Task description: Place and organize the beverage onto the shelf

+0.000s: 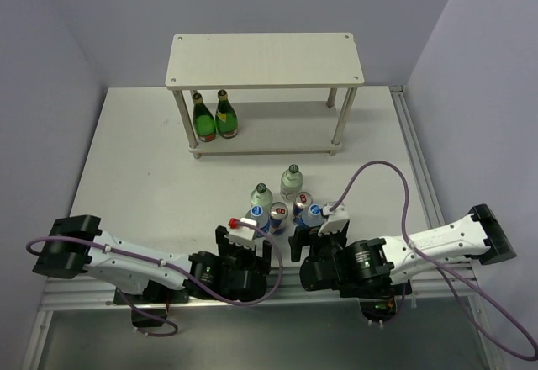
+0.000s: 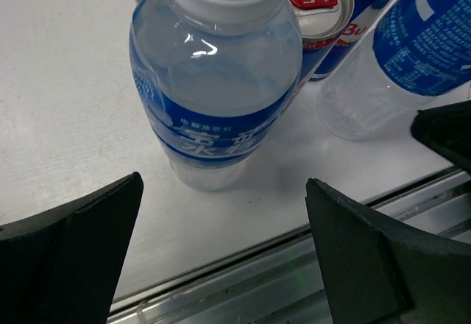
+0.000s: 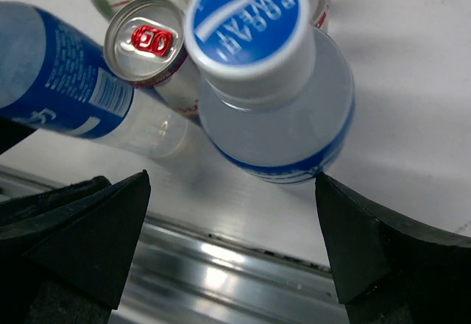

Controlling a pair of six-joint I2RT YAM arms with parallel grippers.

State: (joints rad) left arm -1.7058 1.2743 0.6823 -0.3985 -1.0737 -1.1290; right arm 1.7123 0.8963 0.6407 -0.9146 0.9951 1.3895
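The beverage stands as a tight cluster on the white table in front of both arms. It is two clear green-capped bottles, two cans and two blue-capped water bottles. My left gripper is open, just short of the left water bottle, with nothing between its fingers. My right gripper is also open, and the right water bottle stands just beyond its fingertips. The shelf stands at the back.
Two dark green bottles stand at the left of the shelf's lower board. A metal rail runs along the table's near edge under both grippers. Purple cables trail from the arms.
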